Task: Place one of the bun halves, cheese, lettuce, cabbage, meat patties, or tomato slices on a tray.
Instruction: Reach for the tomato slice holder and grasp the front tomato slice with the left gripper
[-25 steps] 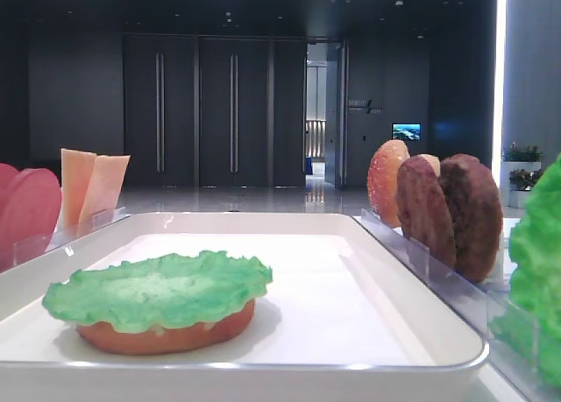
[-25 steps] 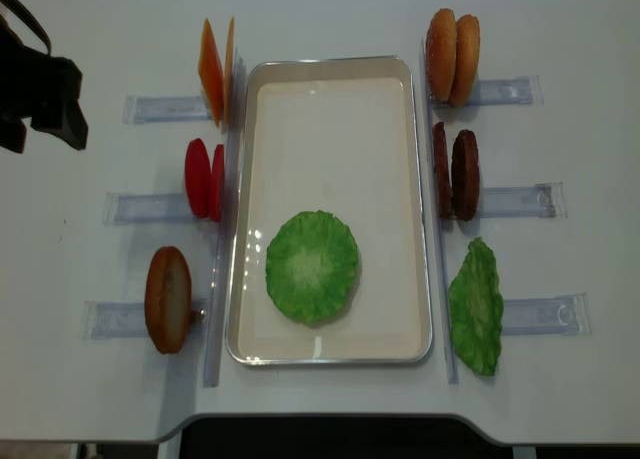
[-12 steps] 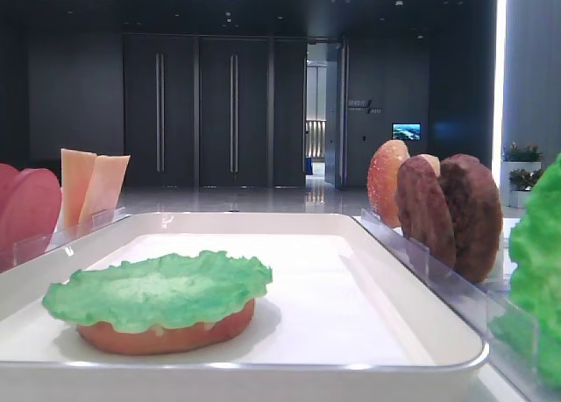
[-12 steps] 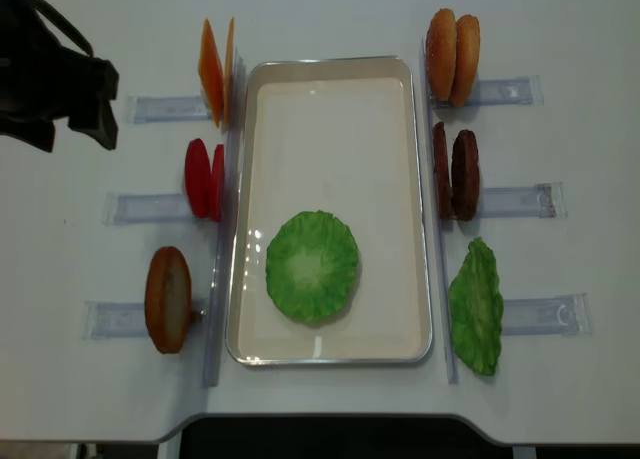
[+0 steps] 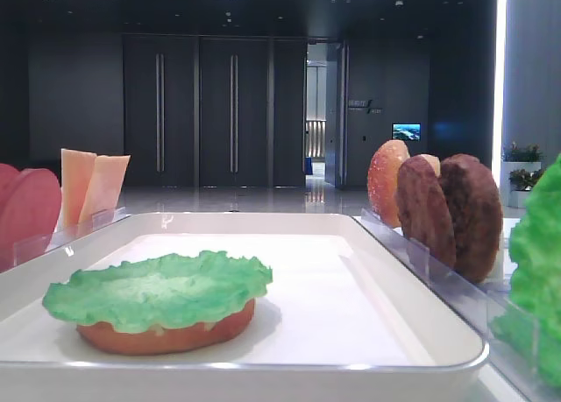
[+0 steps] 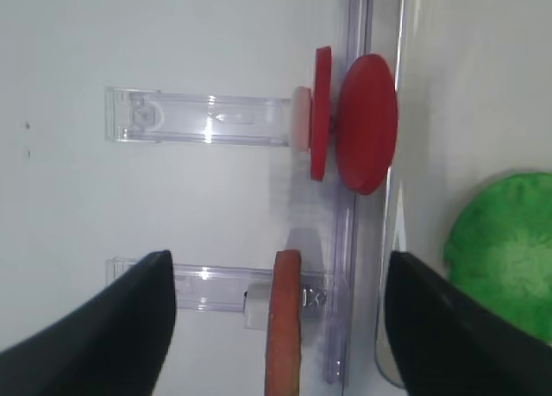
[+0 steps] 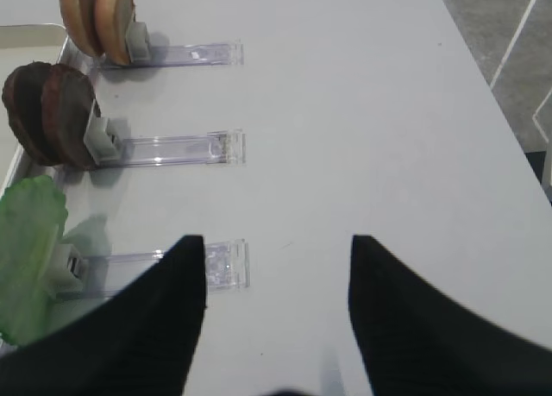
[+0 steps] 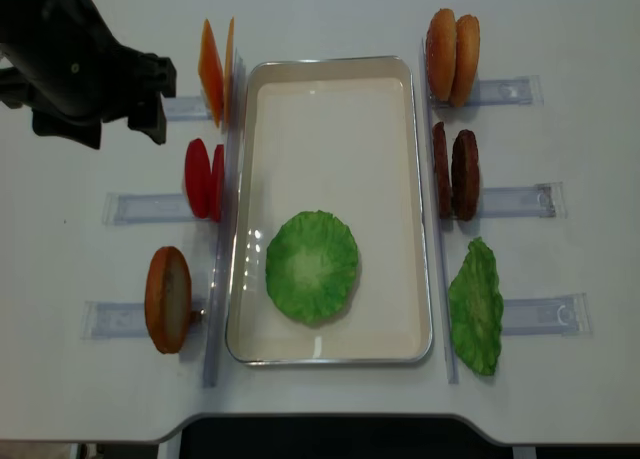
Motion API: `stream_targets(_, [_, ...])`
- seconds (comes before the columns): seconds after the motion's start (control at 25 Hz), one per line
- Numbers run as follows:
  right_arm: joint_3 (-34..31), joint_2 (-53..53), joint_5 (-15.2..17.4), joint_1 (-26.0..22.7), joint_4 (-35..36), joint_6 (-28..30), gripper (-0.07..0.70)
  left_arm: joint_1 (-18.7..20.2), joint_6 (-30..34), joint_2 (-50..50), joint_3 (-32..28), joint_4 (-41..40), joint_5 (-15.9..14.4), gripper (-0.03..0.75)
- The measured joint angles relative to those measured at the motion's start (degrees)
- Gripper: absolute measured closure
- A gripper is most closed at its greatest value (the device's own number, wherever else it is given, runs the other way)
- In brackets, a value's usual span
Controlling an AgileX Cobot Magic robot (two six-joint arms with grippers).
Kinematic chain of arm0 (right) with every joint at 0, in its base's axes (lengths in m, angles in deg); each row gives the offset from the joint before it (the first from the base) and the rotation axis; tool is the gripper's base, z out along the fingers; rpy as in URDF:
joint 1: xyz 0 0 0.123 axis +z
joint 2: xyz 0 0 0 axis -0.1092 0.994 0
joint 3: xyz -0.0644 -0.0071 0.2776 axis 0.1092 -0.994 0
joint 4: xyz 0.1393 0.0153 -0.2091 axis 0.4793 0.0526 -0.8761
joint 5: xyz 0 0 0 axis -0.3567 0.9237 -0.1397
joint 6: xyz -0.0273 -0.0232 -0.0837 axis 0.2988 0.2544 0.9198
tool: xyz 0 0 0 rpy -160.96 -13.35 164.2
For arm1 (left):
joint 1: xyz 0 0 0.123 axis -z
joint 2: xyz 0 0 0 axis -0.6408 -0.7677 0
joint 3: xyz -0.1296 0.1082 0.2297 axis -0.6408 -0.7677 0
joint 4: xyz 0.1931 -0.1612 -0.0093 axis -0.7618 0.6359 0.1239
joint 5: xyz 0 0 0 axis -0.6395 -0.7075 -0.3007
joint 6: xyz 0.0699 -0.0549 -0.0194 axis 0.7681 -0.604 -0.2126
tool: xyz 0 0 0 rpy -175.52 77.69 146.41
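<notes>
The left claw (image 8: pixel 98 134) hangs over the desk's (image 8: pixel 320 9) far-left part, above the clear racks, its two dark fingers (image 6: pixel 112 327) spread wide with nothing between them. In its wrist view a bun half (image 6: pixel 285 323) stands on edge between the fingers, well below them.

Along the desk's left side three racks hold upright pieces: two cheese slices (image 8: pixel 215 69) at the far end, two tomato slices (image 8: pixel 203 179) in the middle, and that single bun half (image 8: pixel 168 299) nearest the front edge. All stand just beside the tray's left rim.

The tray (image 8: pixel 330 79) lies in the middle of the desk, long side running front to back. Near its front end a lettuce leaf (image 8: pixel 312 267) lies flat on top of a bun half (image 5: pixel 166 336), which shows only in the low view, under the leaf's ruffled edge.

Just beside the tray's right rim stand two bun halves (image 8: pixel 452 57) at the far end, two patties (image 8: pixel 455 174) in the middle, and a second lettuce leaf (image 8: pixel 476 306) near the front, leaning on its rack.

The right claw (image 7: pixel 276 310) hovers over the desk's front-right part, fingers apart and holding nothing.
</notes>
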State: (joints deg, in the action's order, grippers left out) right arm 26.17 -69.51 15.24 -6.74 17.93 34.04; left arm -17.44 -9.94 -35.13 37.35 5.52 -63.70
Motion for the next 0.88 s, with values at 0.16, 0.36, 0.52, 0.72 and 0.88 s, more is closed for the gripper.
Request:
stream_targets(0.16, [0.0, 0.0, 0.0, 0.0, 0.0, 0.0, 0.269, 2.2, -3.0, -1.3, 0.0, -2.1, 0.5, 0.139])
stream_targets(0.36, [0.0, 0.0, 0.0, 0.0, 0.0, 0.0, 0.269, 3.4, -4.7, -4.5, 0.0, -2.5, 2.7, 0.139])
stream_targets(0.52, [0.0, 0.0, 0.0, 0.0, 0.0, 0.0, 0.269, 3.4, -4.8, -7.2, 0.0, -2.5, 5.1, 0.139])
stream_targets(0.72, [0.0, 0.0, 0.0, 0.0, 0.0, 0.0, 0.269, 3.4, -5.4, -9.7, 0.0, -2.5, 8.4, 0.139])
stream_targets(0.88, [0.0, 0.0, 0.0, 0.0, 0.0, 0.0, 0.269, 3.4, -5.5, -11.6, 0.0, -2.5, 10.4, 0.139])
